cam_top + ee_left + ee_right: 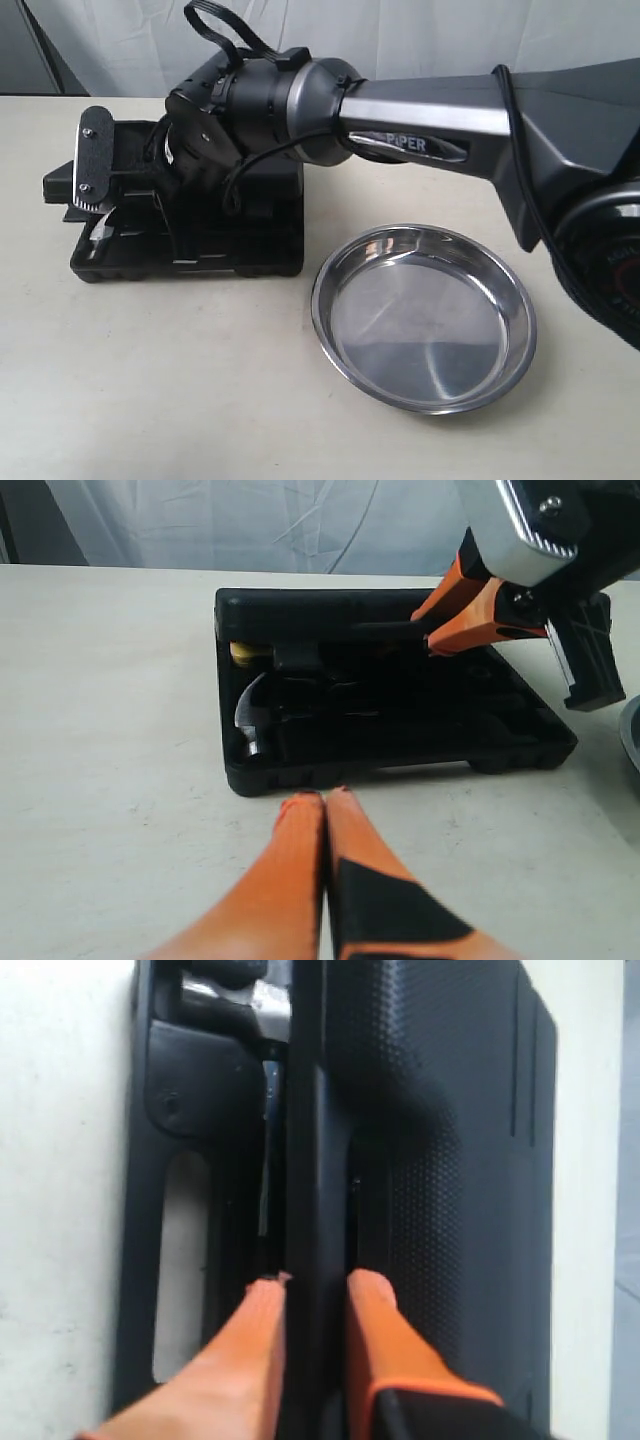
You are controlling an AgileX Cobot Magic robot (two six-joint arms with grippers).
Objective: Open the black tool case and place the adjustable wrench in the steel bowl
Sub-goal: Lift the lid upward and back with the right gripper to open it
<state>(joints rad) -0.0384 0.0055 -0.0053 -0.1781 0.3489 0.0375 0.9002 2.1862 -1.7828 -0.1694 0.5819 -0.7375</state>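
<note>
Found the left gripper (pixel 325 798) nearest, fingers pressed together on nothing, poised over bare table (pixel 110 730) just short of the case. Placed the steel bowl (pixel 425 320) next, empty, just beside the black tool case (pixel 400 765) on the right arm's side, not touching it. Saw the case's tray open to the left wrist view, a hammer head (pixel 248 715) gleaming in its near corner.

Could not pick out the adjustable wrench with certainty, its black handle lost against black moulding. Presumed it bedded somewhere in that dark tray. Took a silvery piece (pixel 235 995) in the right wrist view for possibly its head, possibly the hammer's.

Judged the wrench rigid, all metal, fairly heavy for its bulk and head-heavy, the polished head slippery. Judged the handle the better hold, across its flat sides and a little toward the head, to limit swinging. Expected a snug moulded seat to resist the first lift. Expected a clatter and a skid on the mirror-like bowl, so thought a low release advisable.

Farther back, found the right gripper (pixel 316 1282) reaching across the case, its orange fingers (pixel 480 630) narrowed onto a black ridge at the far rim, pads seemingly touching both faces. Could not tell lid edge from tray wall. Beyond, only a pale curtain (pixel 420 30).
</note>
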